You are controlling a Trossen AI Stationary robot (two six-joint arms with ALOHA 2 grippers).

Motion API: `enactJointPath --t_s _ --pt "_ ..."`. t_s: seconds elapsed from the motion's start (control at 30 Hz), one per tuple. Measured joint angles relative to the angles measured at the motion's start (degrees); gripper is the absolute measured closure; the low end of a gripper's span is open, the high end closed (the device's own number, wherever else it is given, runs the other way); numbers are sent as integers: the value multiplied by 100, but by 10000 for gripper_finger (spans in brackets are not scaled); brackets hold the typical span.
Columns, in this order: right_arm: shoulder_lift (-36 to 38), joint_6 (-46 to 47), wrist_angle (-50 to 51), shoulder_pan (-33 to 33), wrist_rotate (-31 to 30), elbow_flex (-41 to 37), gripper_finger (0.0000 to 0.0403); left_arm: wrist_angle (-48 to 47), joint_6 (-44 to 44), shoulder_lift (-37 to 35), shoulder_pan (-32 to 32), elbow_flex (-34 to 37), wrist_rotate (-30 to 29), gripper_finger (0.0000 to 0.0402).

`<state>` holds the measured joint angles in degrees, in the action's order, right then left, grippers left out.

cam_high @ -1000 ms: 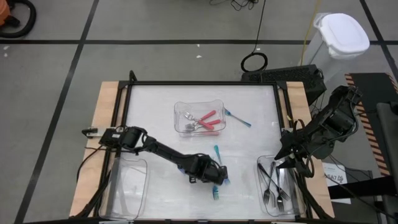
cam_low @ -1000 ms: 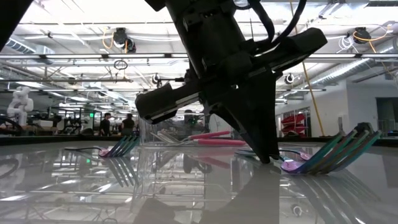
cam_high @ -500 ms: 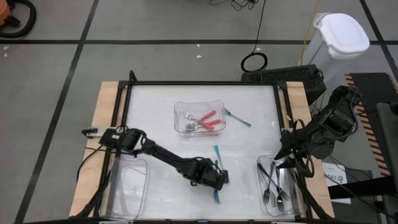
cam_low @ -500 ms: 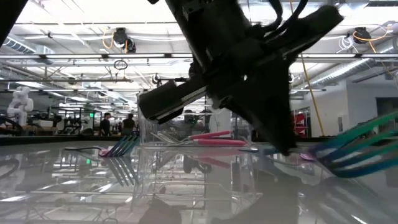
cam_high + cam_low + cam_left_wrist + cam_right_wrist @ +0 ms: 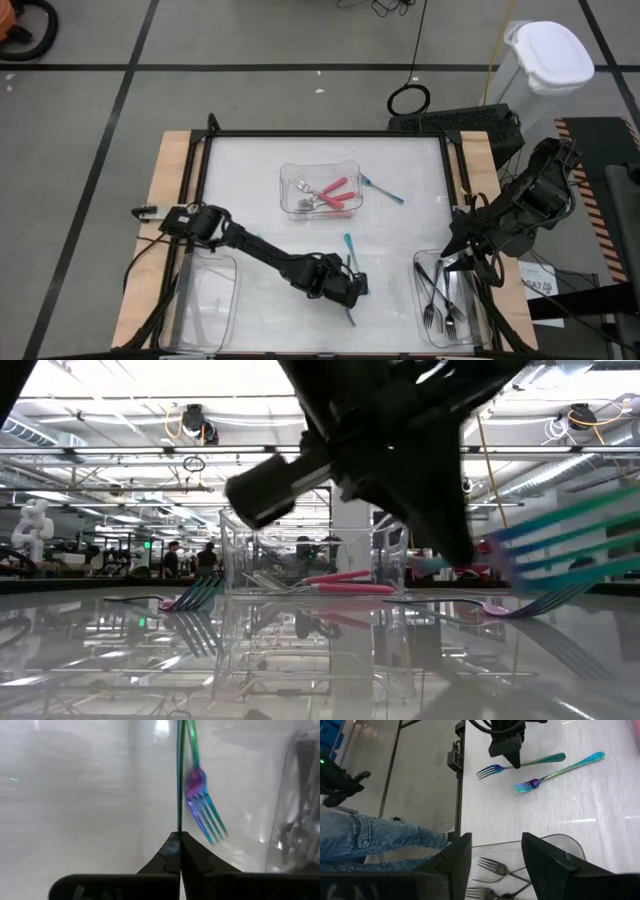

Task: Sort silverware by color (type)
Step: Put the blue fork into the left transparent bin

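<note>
Silverware, teal fork point(image 5: 565, 538): gripped by its handle and carried clear of the surface point(image 5: 250, 190). In the level view its tines hang blurred in the air, where a second ago they lay flat on the glossy top.
Left end effector point(image 5: 180, 837): clenched on that fork. The wrist view shows the handle edge-on, as a thin line running out from the meeting fingertips.
Place of the lift: in the overhead view, below the middle tray point(image 5: 290, 172) and well apart from it.
Change: over the last second the fork went from lying, to tilting up, to raised. Seen from above, the bright teal patch beside the end effector has shrunk to a thin dark sliver.
Meaning: the pick looks done. I judge the carry to a tray for teal pieces comes next.
Second teal fork point(image 5: 349, 246): lies loose between the middle tray and the left end effector, unmoved.
Third teal fork point(image 5: 383, 190): lies just beside the middle tray's right end, unmoved.
Pink-handled pieces point(image 5: 338, 192): inside the middle tray.
Grey forks point(image 5: 447, 305): in the right tray point(image 5: 418, 285), down and right of the middle tray.
Left tray point(image 5: 205, 295): down and left of the middle tray, a likely target.
Right end effector point(image 5: 497, 870): waits over the right tray, fingers parted, holding nothing.
Risk: the pinch is thin and edge-on, so the fork may swivel in transit.
</note>
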<state>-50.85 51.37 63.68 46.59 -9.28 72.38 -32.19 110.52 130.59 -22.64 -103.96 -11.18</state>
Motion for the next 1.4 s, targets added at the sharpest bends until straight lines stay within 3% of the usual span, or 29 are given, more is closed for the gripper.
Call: enactJointPath --t_s 0.4,0.6,0.97,1.4 --pt "-23 -261 -4 2 -166 0 236 -126 -483 -424 -43 -275 -843 401" --pt "-30 -303 -11 2 -295 0 236 -110 -1140 -710 -26 -404 -1297 401" --pt "-39 -270 -50 2 -295 0 236 -69 -1936 -1161 11 -395 -1547 401" --pt "-50 -300 -572 1 -308 -2 236 869 -3072 -1530 12 -404 -1914 401"
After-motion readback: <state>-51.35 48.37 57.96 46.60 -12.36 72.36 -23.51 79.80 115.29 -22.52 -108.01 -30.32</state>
